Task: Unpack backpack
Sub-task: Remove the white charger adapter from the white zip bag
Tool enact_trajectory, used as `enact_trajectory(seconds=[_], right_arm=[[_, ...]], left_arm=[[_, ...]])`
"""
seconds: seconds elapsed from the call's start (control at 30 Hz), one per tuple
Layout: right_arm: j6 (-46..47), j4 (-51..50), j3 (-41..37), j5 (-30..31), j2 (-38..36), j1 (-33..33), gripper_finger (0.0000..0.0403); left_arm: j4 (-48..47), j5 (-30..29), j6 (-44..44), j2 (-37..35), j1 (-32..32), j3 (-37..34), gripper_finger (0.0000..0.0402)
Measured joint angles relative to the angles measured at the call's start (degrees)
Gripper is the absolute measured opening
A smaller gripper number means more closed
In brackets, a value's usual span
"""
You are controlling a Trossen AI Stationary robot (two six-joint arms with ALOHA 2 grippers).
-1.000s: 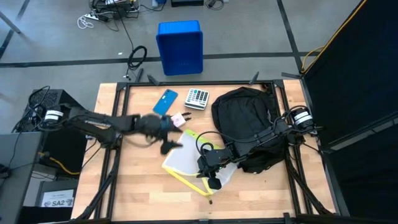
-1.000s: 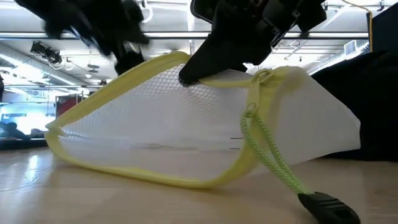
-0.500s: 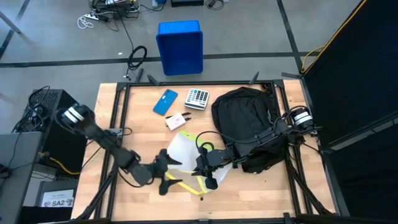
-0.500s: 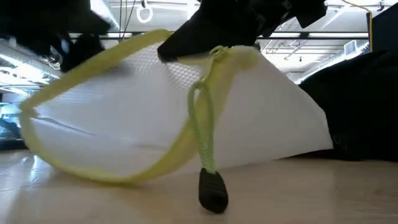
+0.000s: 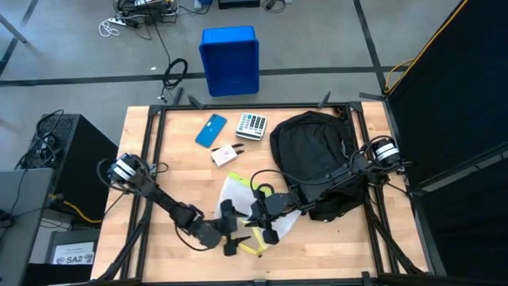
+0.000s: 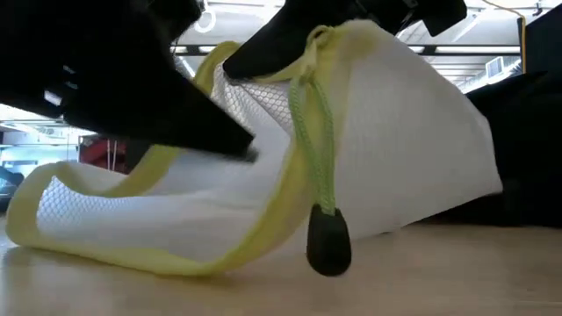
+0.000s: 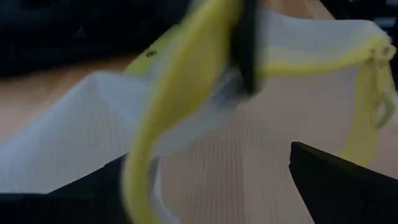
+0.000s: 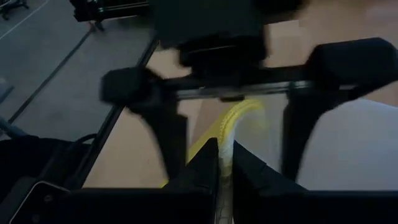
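Since the earlier frames the left end effector [image 5: 231, 235] has swung down from beside the blue phone [image 5: 210, 130] to the near part of the table [image 5: 159, 171], reaching the yellow-trimmed white mesh pouch [image 5: 238, 197], which now stands bunched higher. In the left wrist view its spread fingers [image 7: 336, 180] flank the pouch's yellow rim without clamping it. The right end effector [image 5: 268, 218] is clenched on the pouch's yellow edge, its fingertips [image 8: 206, 163] pinched together over it, and a green zipper cord with a black pull [image 6: 328, 241] hangs just above the wood. Behind the right arm the backpack [image 5: 313, 151] lies on the table's right side. A calculator [image 5: 252, 125] and a small white card [image 5: 225, 153] lie near the phone
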Motion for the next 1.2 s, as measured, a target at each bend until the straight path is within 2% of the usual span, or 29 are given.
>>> enact_trajectory(seconds=[0.23, 0.47, 0.73, 1.0, 1.1, 1.2], right_arm=[[0.6, 0.5, 0.1, 0.0, -0.1, -0.2, 0.0], [0.6, 0.3, 0.2, 0.2, -0.1, -0.1, 0.0], [1.2, -1.2, 0.0, 0.5, 0.0, -0.4, 0.0], [1.4, -1.2, 0.0, 0.4, 0.0, -0.6, 0.0], [2.0, -1.1, 0.0, 0.3, 0.0, -0.7, 0.0], [2.2, -1.1, 0.0, 0.2, 0.0, -0.8, 0.0]], left_arm=[[-17.8, -3.0, 3.3, -0.3, -2.9, 11.2, 0.0295], [-26.5, -6.1, -0.3, -0.6, -6.9, 14.8, 0.0261], [-48.4, -16.4, -9.5, -0.9, -10.5, 18.6, 0.0245], [-65.6, -19.3, -17.8, -0.9, -12.7, 25.9, 0.0245], [-66.3, -20.0, -19.1, -0.9, -13.6, 28.0, 0.0245], [-58.5, -20.0, -15.9, -0.9, -14.5, 28.5, 0.0245]])
